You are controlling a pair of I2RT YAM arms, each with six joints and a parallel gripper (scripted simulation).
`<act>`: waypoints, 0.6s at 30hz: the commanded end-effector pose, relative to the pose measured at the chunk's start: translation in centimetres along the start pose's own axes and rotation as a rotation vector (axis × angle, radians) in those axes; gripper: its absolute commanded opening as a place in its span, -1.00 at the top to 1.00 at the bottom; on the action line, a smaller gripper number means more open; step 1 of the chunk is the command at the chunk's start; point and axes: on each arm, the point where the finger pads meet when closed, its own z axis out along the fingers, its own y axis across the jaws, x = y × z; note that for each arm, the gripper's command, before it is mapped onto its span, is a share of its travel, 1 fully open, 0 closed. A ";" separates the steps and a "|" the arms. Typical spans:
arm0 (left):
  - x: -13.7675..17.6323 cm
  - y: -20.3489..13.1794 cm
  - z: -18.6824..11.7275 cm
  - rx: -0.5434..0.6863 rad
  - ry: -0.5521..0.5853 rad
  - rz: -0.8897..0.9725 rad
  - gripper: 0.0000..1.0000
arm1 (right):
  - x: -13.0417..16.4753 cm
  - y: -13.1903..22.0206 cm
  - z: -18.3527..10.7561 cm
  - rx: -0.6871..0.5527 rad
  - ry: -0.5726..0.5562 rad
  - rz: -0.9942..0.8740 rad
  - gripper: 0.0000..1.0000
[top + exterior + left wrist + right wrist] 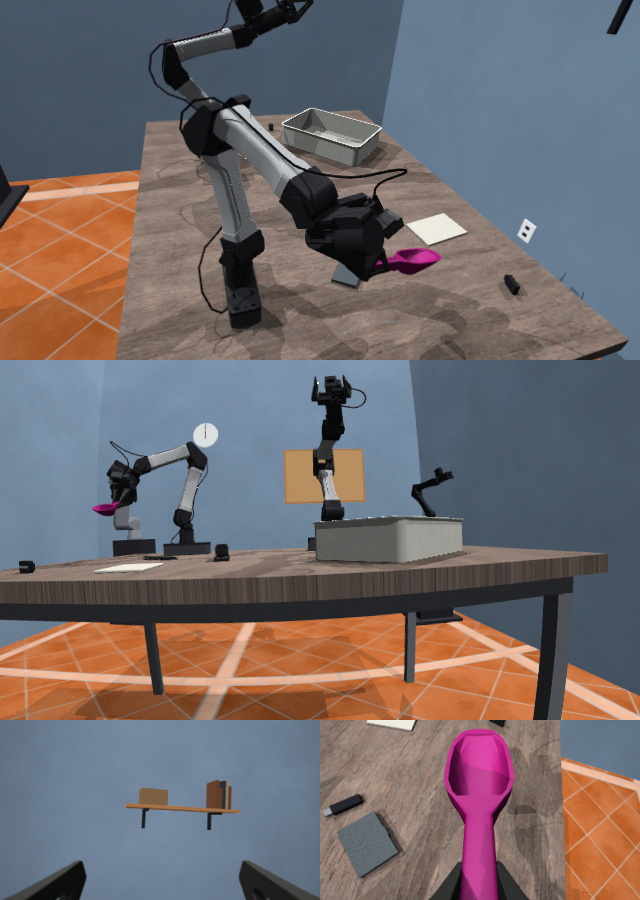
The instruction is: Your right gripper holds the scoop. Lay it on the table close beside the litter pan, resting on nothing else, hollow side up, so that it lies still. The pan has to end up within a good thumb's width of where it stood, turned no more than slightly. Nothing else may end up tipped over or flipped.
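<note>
One scoop gripped, placing still to do

Leftmost in the exterior view, the magenta scoop (417, 261) (105, 509) (480, 820) was up in the air, hollow side up, its bowl reaching out past the fingers. The right gripper (378, 270) (116, 502) (479, 869) was closed on its handle. Below, a cream square (436, 229) (129, 567) (394, 723) and a dark grey slab (346, 276) (160, 557) (368, 844) lay flat on the table (175, 325) (280, 591) (420, 780).

Farther right came the left gripper (300, 9) (330, 384) (162, 868), raised high with its fingers wide apart and nothing between them. It had no evident part in the job.

Rightmost stood the litter pan (325, 148) (357, 540), upright on the table and well apart from the scoop. Whether it had shifted could not be told.

The grip and the hollow-up attitude were in place; everything else remained. The scoop had to be carried across to the pan, lowered onto bare wood close beside its wall, released and left lying still. The likeliest trouble was a nudge to the pan, or the bowl rolling over on release.
</note>
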 end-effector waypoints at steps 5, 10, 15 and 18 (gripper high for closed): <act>-0.5 -0.1 -0.1 0.002 -0.013 0.002 -1.00 | -0.5 -0.3 -0.3 0.012 -0.009 -0.012 0.98; -0.5 -0.1 -0.1 0.002 -0.013 0.002 -1.00 | -0.5 -0.3 -0.3 0.012 -0.009 -0.012 0.98; -0.5 -0.1 -0.1 0.002 -0.013 0.002 -1.00 | -0.5 -0.3 -0.3 0.012 -0.009 -0.012 0.98; -0.5 -0.1 -0.1 0.002 -0.013 0.002 -1.00 | -0.5 -0.3 -0.3 0.012 -0.009 -0.012 0.61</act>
